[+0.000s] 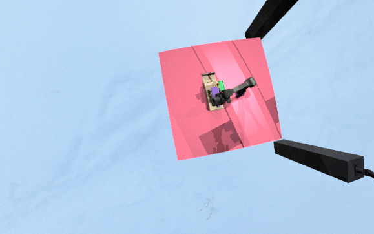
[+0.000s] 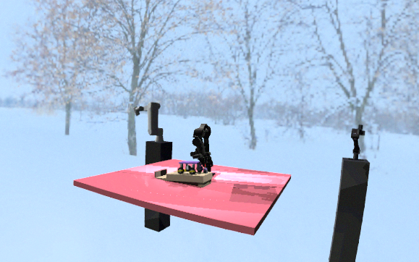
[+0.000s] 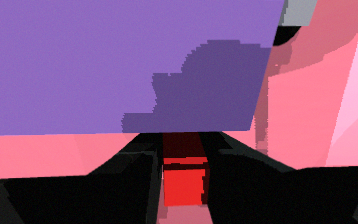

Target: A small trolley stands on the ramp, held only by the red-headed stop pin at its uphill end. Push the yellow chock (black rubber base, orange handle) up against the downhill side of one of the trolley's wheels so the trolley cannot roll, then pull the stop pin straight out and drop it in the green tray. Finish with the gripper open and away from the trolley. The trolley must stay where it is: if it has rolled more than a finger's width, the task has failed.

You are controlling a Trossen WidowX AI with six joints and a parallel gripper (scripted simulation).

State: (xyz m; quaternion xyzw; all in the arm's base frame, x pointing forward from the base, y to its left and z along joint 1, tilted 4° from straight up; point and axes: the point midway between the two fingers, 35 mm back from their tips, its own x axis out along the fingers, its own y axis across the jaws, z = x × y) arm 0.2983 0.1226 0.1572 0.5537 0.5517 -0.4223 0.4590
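Observation:
The trolley, with its purple deck (image 1: 214, 90) (image 2: 189, 162) (image 3: 80, 65), stands on the beige ramp (image 1: 209, 78) (image 2: 188, 177). My gripper (image 3: 181, 145) is shut on the red-headed stop pin (image 3: 184, 187) at the trolley's uphill end, close to the edge of the deck. The pin's far end is hidden. The green tray (image 1: 221, 85) lies beside the ramp. A small yellow-orange patch, likely the chock (image 1: 218, 85), shows between the deck and the tray; its contact with a wheel cannot be made out.
The ramp rests on the pink table (image 1: 186, 129) (image 2: 121, 188). My arm (image 1: 241, 86) (image 2: 202, 135) reaches over the uphill part of the ramp. Black pillars (image 1: 315, 158) (image 2: 349, 203) with other arms stand off the table.

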